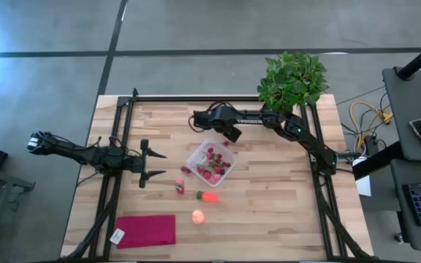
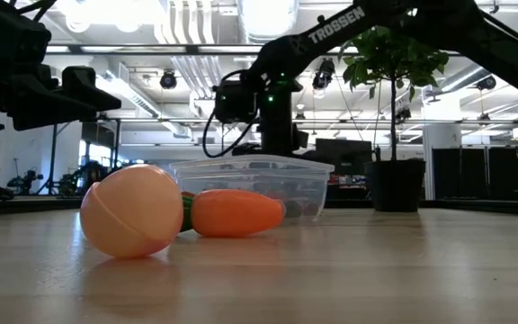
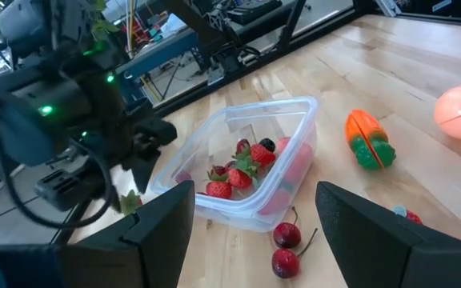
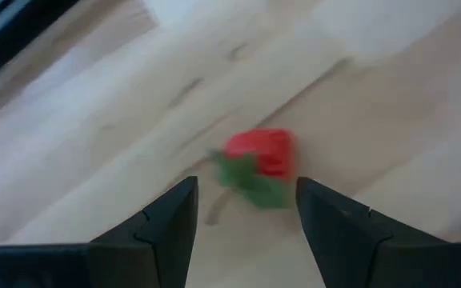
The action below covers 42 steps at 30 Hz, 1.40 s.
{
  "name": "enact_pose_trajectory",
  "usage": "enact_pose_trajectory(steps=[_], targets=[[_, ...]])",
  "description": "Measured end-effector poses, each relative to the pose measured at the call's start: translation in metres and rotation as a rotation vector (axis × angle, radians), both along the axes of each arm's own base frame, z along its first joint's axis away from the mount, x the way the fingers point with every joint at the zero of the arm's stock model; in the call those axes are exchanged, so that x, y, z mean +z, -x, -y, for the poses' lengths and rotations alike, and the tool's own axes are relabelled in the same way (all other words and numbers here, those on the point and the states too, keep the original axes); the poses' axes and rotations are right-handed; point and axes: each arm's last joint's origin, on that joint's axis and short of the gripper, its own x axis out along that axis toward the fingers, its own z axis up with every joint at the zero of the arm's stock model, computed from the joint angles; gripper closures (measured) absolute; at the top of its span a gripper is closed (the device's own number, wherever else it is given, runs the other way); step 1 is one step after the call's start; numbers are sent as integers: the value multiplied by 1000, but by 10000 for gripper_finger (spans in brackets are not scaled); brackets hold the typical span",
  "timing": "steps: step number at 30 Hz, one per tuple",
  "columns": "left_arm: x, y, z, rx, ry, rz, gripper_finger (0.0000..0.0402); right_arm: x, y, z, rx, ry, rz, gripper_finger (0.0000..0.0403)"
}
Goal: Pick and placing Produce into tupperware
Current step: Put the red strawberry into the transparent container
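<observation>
In the high view, the clear square plastic tupperware (image 1: 210,163), at frame centre on the bench (image 1: 269,212), is seen partly filled with red berries; the orange carrot-shaped piece (image 1: 209,196) and pale orange round fruit (image 1: 197,216) lie below it, unpacked. The left gripper (image 1: 156,165) is spread, waiting at left.

In the right wrist view, the right gripper (image 4: 245,210) is spread above a red strawberry (image 4: 261,162); descending and closing is judged next.

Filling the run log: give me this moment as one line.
left gripper: open, waiting left of tupperware | right gripper: open over strawberry on table | carrot, round fruit: still outside
</observation>
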Motion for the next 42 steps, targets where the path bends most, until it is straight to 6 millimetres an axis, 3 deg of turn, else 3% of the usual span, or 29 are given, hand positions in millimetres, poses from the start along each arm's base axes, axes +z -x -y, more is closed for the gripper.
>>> enact_pose_trajectory(steps=[8, 24, 30, 42], targets=[[0, 0, 0, 0, 0, 0, 155, -2, 9, 5, -68, -5, -54, 200], [0, 0, 0, 0, 0, 0, 155, -5, 4, 21, -28, 21, 4, 200], [0, 0, 0, 0, 0, -1, 155, -16, 2, 20, -27, -26, 6, 200], [0, 0, 0, 0, 0, 0, 155, -16, 3, 20, 2, -37, -4, 219]])
